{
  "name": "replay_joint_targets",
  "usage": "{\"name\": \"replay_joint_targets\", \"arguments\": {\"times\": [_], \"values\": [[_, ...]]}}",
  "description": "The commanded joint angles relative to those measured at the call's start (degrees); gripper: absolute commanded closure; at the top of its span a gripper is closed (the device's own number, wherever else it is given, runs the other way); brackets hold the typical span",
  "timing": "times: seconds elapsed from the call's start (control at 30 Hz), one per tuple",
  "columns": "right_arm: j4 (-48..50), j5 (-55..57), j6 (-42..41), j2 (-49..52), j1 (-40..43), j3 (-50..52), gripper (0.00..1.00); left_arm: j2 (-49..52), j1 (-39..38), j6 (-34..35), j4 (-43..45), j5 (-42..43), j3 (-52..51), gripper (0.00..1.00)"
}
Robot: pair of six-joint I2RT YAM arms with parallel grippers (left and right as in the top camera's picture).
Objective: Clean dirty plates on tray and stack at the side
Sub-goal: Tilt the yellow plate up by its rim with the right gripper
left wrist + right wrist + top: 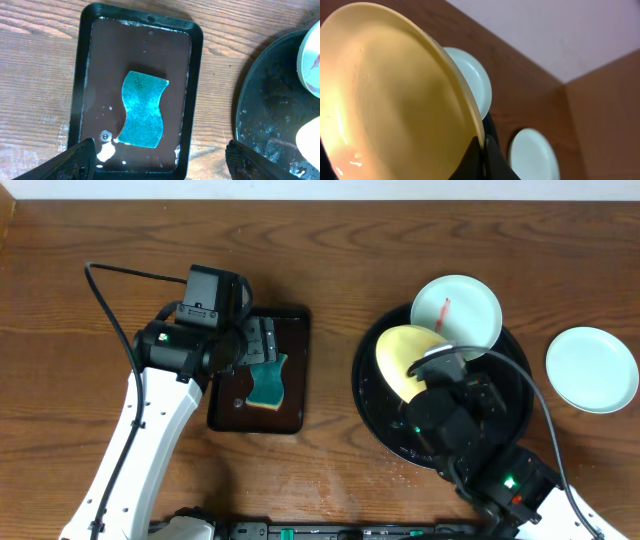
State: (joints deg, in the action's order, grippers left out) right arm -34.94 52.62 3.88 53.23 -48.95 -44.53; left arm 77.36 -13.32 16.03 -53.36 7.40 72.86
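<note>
My right gripper [432, 372] [483, 150] is shut on the rim of the pale yellow plate [402, 361] [395, 95] and holds it tilted above the large round black tray [375, 415] [270, 100]. A mint-white plate [457, 310] [472, 82] with a red smear rests on the tray's far rim. Another mint-white plate [592, 369] [532, 155] lies on the bare wood tabletop at the right. My left gripper [255, 340] [160, 160] is open above the blue-green sponge [268, 383] [143, 110].
The sponge lies in a smaller rectangular black tray [296, 325] [85, 75] with wet patches, left of the round tray. A black cable [110, 300] runs along the left arm. Wood tabletop [330, 260] surrounds both trays.
</note>
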Motion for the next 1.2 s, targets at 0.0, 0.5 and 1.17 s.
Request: {"name": "replay_joint_targets", "arguments": {"times": [0.0,0.5,1.17], "values": [[1.57,4.44,7.96,0.15,-2.56,-0.96,0.99,-0.15,0.02,-0.57,-0.13,0.11,1.27,0.17],[2.62,7.43,14.62,0.46,-6.34,-0.96,0.99,-0.15,0.02,-0.55,-0.13,0.11,1.27,0.16],[5.40,13.38,14.32,3.93,-6.67,-0.94,0.99,-0.15,0.02,-0.55,-0.13,0.13,1.27,0.16]]}}
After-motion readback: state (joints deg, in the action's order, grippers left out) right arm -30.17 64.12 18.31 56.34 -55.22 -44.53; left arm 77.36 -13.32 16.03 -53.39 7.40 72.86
